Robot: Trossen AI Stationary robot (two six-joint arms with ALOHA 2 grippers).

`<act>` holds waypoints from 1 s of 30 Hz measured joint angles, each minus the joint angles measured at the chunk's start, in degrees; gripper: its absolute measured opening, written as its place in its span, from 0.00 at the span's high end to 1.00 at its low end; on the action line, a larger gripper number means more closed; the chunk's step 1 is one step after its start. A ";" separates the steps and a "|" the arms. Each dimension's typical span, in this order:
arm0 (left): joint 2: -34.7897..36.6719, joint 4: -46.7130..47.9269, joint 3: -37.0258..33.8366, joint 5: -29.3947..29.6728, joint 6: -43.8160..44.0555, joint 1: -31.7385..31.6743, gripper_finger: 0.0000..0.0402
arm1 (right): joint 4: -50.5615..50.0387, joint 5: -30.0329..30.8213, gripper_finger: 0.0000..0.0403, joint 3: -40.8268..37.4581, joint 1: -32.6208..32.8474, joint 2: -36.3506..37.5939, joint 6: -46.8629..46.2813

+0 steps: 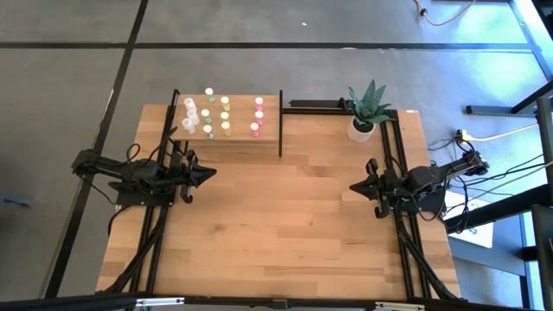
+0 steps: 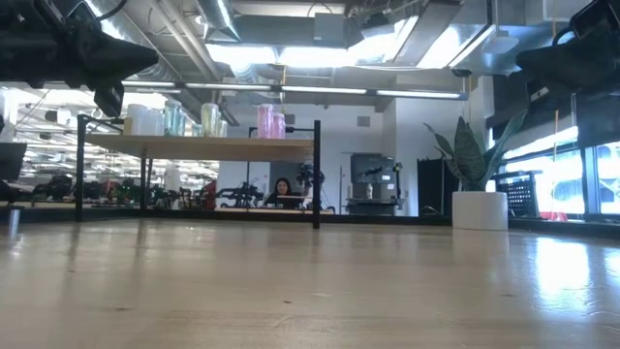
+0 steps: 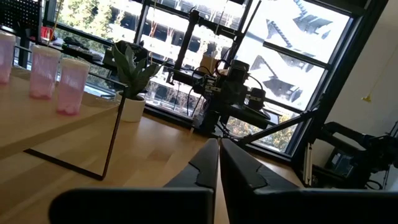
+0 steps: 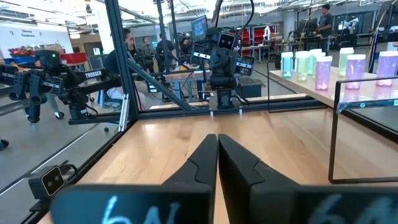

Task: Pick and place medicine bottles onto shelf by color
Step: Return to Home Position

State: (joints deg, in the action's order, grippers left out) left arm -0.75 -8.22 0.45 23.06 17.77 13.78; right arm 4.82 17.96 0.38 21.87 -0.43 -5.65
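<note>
The medicine bottles (image 1: 221, 114) stand upright in rows on the shelf (image 1: 233, 138), a raised light-wood platform with black posts at the table's far left; white tops at the left, then green, yellow and pink (image 1: 257, 116). The low view shows them on the shelf top (image 2: 208, 145). My left gripper (image 1: 210, 175) is shut at the table's left side, near the shelf's front edge, pointing toward the right. My right gripper (image 1: 353, 185) is shut at the right side, pointing toward the left. Both hold nothing and hang above the tabletop.
A green plant in a white pot (image 1: 365, 114) stands at the far right of the table. A black frame rail (image 1: 315, 105) runs along the far edge beside it. The wooden tabletop (image 1: 285, 225) stretches between the two arms. A person (image 2: 281, 190) sits in the room beyond.
</note>
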 joint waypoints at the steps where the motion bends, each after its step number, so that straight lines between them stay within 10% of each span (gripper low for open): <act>1: 0.01 0.00 -0.01 -0.02 -0.01 0.00 0.98 | 0.00 0.00 0.96 0.00 0.01 0.00 -0.03; 30: 0.00 0.01 0.00 -0.01 -0.01 0.00 0.95 | 0.00 0.00 0.96 0.00 0.02 0.00 -0.08</act>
State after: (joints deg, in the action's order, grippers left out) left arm -0.75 -8.21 0.45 23.05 17.76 13.78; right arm 4.82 17.96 0.38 21.89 -0.43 -5.73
